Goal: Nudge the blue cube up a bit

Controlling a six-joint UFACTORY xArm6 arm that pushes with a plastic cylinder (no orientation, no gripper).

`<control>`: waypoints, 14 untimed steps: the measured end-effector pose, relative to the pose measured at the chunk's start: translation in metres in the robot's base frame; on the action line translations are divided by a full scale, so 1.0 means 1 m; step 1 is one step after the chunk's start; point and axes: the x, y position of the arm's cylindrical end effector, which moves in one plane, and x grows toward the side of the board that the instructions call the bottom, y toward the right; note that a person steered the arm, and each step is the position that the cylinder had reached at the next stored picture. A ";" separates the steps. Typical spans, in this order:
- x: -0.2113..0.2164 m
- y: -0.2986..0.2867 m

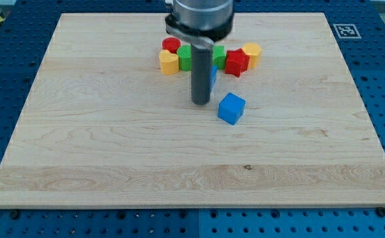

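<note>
The blue cube [231, 108] lies on the wooden board [113, 145], a little right of the board's middle. My tip [200, 102] stands on the board just to the left of the blue cube, a small gap apart from it. The dark rod rises from the tip toward the view's top and hides part of a cluster of blocks behind it.
A cluster of blocks sits above the tip: a red cylinder [171, 45], a yellow block [169, 62], a green block [184, 58], a second green block [219, 56], a red star-like block [237, 63], a yellow block [251, 53]. A sliver of another blue block [213, 77] shows beside the rod.
</note>
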 end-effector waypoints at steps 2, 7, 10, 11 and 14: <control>0.099 0.026; 0.084 0.064; 0.056 0.059; 0.051 0.059; 0.045 0.049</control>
